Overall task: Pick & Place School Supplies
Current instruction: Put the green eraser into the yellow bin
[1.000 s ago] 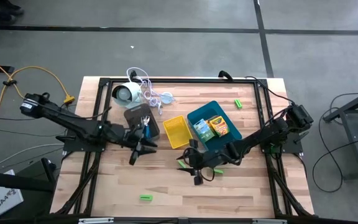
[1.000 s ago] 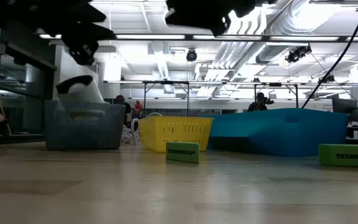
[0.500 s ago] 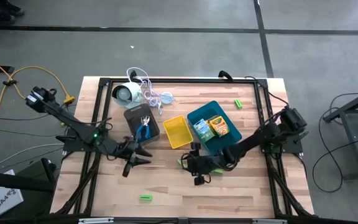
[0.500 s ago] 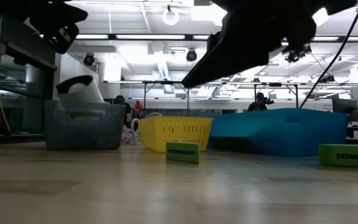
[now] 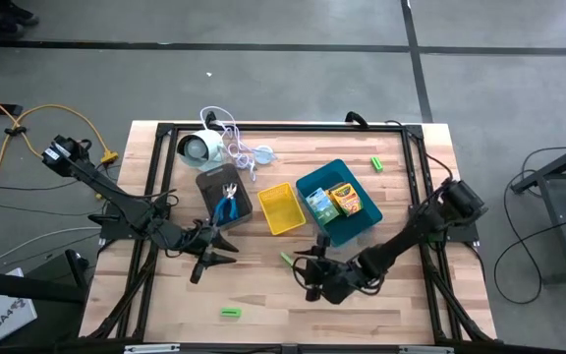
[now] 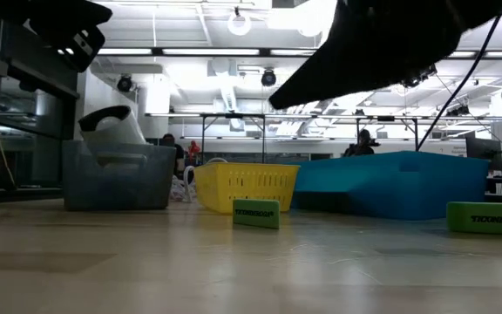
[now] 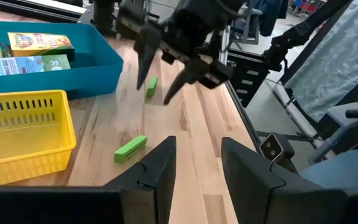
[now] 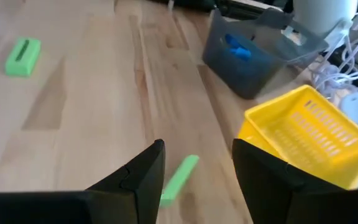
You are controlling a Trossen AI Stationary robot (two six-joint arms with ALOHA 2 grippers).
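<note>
School supplies lie spread over the wooden table: 1 green block sits near table centre, a second green block at about 7 o'clock from it near the front edge, and a third green block at about 2 o'clock by the far right corner. Blue-handled pliers rest in the grey tray, and 2 printed boxes lie in the blue tray, with the yellow tray between them. Right gripper hovers at about 4 o'clock from the central block, fingers parted and empty. Left gripper hangs at 6 o'clock from the grey tray, fingers parted, holding nothing.
</note>
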